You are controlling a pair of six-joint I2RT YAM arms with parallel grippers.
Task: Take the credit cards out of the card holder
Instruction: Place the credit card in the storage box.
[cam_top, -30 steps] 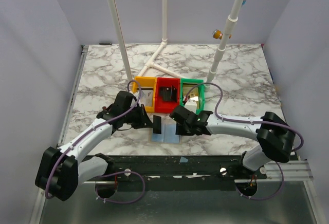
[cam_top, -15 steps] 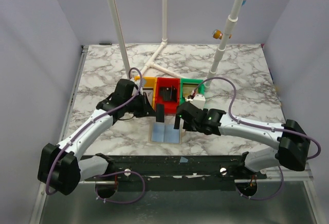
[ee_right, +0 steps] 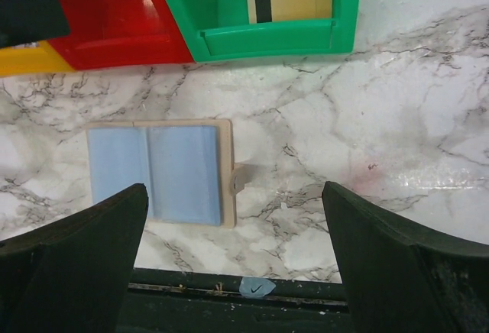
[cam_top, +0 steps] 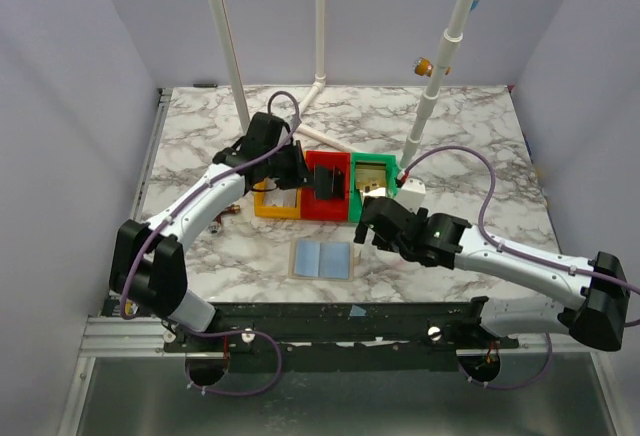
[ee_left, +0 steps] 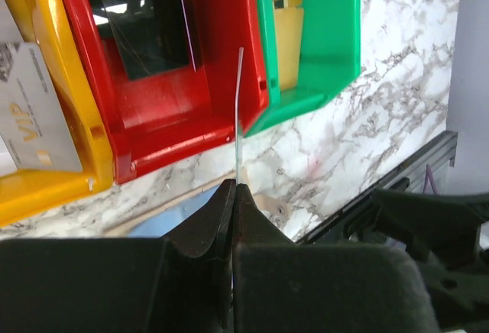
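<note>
Silver card (ee_left: pixel 30 111), in the yellow tray (ee_left: pixel 46 188) left of the red tray (ee_left: pixel 168 119): "VIP" in gold letters
Black card (ee_left: pixel 145 27), inside the red tray: "VIP" in pale letters
Gold card (ee_left: pixel 289 43), in the green tray (ee_left: pixel 336 43) right of the red tray: print cropped; unreadable
Blue sticker (ee_right: pixel 254 288), on the front rail (ee_right: pixel 191 286) nearer than the red tray: black tick mark

Three trays sit in a row on the table (cam_top: pixel 200 136): the left tray (cam_top: pixel 272 210), the middle tray (cam_top: pixel 325 216) and the right tray (cam_top: pixel 374 159). A card (ee_left: pixel 30 119) lies in each. The card holder (cam_top: pixel 323 259) lies open in front of the middle tray, apart from it.
</note>
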